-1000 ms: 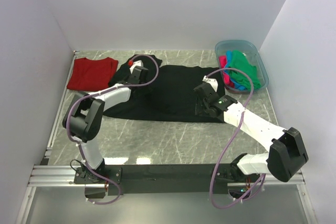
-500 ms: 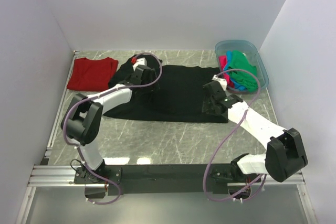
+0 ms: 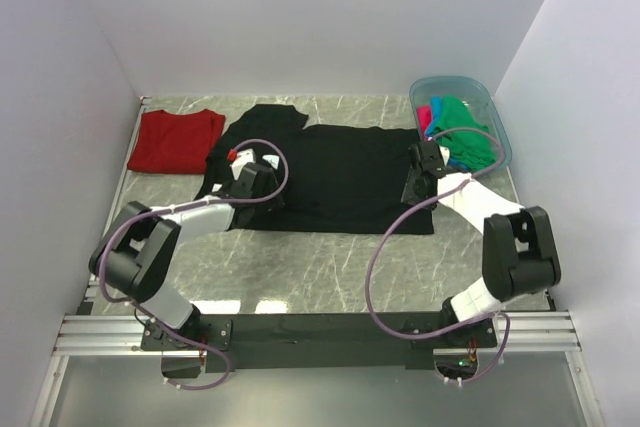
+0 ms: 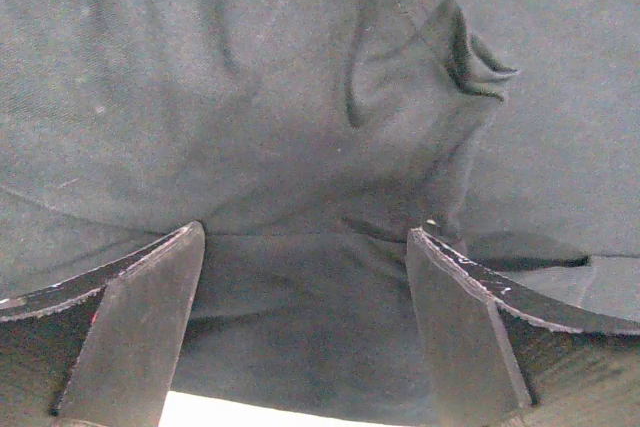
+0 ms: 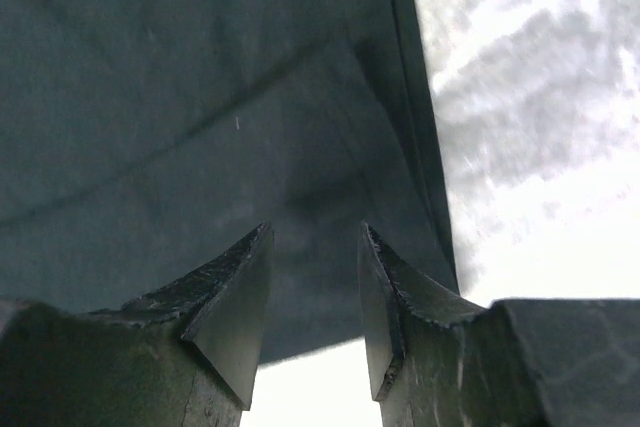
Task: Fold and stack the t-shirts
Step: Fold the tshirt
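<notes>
A large black t-shirt [image 3: 340, 177] lies spread over the middle of the table, one part reaching back at the upper left. My left gripper [image 3: 256, 184] hovers low over its left part, jaws wide open, black cloth [image 4: 300, 127] under the left gripper [image 4: 305, 232] and nothing pinched. My right gripper [image 3: 421, 171] sits at the shirt's right edge; in its wrist view the right gripper [image 5: 316, 229] stands open above the black t-shirt's hem [image 5: 400, 97]. A dark red t-shirt [image 3: 176, 139] lies flat at the back left. Green [image 3: 468, 127], pink [image 3: 428, 132] and blue t-shirts are bunched in the tub.
The translucent blue plastic tub [image 3: 452, 84] stands at the back right corner against the wall. White walls close the table on three sides. Grey marble tabletop [image 3: 320, 267] shows between the black shirt and the arm bases.
My left gripper opened, let go of the black shirt and drew back toward the near left. My right gripper slid right to the shirt's right edge. The shirt lies flatter.
</notes>
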`<control>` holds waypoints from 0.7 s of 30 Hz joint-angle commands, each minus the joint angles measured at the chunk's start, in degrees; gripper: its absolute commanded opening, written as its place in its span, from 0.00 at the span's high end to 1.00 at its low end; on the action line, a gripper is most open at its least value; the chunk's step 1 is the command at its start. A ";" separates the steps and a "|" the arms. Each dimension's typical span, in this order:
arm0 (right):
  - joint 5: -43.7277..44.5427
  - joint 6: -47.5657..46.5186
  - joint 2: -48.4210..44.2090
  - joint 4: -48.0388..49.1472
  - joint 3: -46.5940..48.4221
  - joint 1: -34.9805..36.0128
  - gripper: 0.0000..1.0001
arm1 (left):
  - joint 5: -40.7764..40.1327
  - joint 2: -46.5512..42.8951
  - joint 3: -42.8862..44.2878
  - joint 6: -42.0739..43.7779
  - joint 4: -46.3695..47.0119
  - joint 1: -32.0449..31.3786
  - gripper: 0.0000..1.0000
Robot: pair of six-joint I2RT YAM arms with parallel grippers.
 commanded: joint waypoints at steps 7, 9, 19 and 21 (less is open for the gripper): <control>-0.17 0.74 6.97 0.97 2.00 -1.15 0.54 | -4.26 -3.92 -5.84 -3.82 2.21 0.01 0.10; -0.69 1.27 7.68 0.62 1.91 -1.24 0.54 | -4.52 -5.15 -6.81 -4.79 1.77 0.01 0.10; 1.67 -1.28 5.75 -7.98 1.30 -1.42 0.52 | -0.67 -15.96 -16.47 -8.22 2.64 -0.08 0.11; 1.33 -1.37 5.57 -8.34 2.00 -1.42 0.52 | -0.22 -18.15 -17.44 -8.31 2.56 -0.17 0.11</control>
